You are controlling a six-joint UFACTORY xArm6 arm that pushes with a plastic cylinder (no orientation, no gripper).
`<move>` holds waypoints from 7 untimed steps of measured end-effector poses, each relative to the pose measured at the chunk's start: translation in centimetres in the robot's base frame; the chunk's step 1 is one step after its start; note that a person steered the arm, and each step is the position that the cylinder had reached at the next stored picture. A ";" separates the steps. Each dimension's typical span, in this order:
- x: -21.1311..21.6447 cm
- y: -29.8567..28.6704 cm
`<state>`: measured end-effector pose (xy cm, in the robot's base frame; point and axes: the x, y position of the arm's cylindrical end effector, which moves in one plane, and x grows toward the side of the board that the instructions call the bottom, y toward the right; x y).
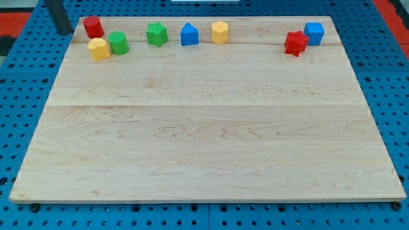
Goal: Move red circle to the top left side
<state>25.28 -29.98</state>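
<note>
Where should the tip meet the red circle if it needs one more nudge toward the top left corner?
No grip here, only a push. The red circle already sits near the board's top left corner, with my tip just off its left side, over the board's edge. For another nudge, I'd probably circle round to its lower right face, the gap above the yellow block and green block.

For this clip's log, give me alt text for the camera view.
My tip sits off the wooden board's top left corner, just left of the red circle. Seven other blocks line the view's top edge, among them a yellow block and a green block close by.
</note>
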 end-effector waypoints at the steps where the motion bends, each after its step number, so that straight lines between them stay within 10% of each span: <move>1: 0.0 0.3; 7: -1.9 2.3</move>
